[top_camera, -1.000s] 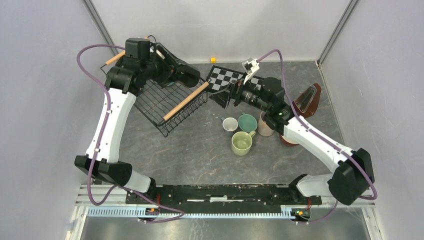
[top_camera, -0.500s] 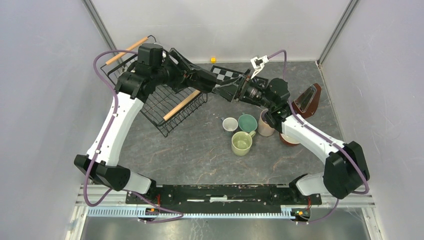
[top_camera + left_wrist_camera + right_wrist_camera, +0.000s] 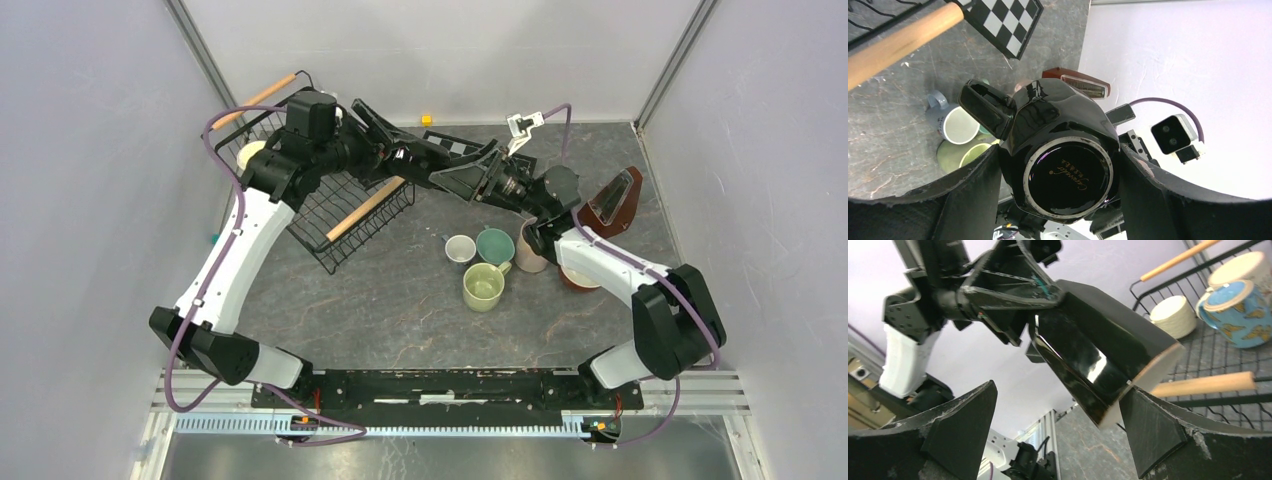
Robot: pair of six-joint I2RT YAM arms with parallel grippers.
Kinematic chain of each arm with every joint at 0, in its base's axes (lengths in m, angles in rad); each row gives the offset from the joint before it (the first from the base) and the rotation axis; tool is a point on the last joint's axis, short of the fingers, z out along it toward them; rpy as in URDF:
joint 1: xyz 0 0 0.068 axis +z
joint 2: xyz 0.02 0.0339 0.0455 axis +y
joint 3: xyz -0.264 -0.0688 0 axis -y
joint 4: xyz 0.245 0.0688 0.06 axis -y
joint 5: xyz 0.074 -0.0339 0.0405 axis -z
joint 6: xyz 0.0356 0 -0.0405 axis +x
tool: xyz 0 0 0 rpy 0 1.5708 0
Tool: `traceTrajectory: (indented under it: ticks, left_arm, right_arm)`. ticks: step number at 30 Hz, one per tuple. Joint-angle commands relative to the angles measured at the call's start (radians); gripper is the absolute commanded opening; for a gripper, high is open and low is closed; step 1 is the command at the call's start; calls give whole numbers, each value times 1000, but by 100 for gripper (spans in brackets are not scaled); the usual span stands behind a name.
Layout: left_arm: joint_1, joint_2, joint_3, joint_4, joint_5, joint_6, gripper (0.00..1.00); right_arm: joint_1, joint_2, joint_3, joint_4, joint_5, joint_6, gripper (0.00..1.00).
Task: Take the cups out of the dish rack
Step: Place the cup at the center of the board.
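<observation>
Glazed ceramic, slick and chippable, the black cup (image 3: 1065, 165) is hanging mid-air beyond the unloaded cups (image 3: 484, 285). The left gripper (image 3: 1063, 192) is clamping its base. The right gripper (image 3: 1058, 390), wide open, is flanking its mouth-end walls, probably the soundest hold. The dish rack (image 3: 345, 215) is sitting farther back-left.

Pale lavender walls (image 3: 90, 200) enclosed a dark grey, marbled table (image 3: 400, 310); a ribbed metal rail (image 3: 450, 424) crossed the frame's bottom edge.
</observation>
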Motion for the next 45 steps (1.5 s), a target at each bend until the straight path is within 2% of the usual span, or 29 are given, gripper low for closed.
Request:
traceTrajectory:
  ticks: [1,5,12,23,26,27,28,31,33,35,40,45]
  left_arm:
    - [-15,-67,-12,182,74,-88,2]
    - [-25,-80,-42,217,91,-110,2]
    - [-37,-88,-80,273,118,-146,2]
    - [-58,-89,-96,295,132,-162,2]
    - [-60,-90,-99,297,138,-149,2]
    - [-60,-91,-101,297,140,-144,2]
    - [-60,-91,-104,296,144,-140,6]
    - [-60,-96,-117,297,144,-123,38]
    - [-61,-101,-126,297,143,-118,63]
    - [-60,-103,-130,298,144,-111,79]
    - [-60,-112,-146,298,146,-98,100]
    - [-60,-125,-161,298,143,-73,100]
  right_arm:
    - [-1,18,-17,238,-41,133,95]
    - [-1,29,-23,323,-44,189,90]
    - [-1,42,-27,409,-42,253,69]
    - [-1,35,-24,436,-36,276,21]
    - [-1,30,-24,434,-35,272,1]
    - [-1,28,-25,430,-34,271,0]
    - [-1,25,-27,428,-33,268,0]
    - [-1,14,-29,410,-28,251,0]
    - [-1,2,-29,385,-25,234,0]
    - [-1,-13,-28,365,-19,218,0]
    - [-4,-57,-28,282,2,157,0]
    - [-15,-124,-33,119,35,56,0]
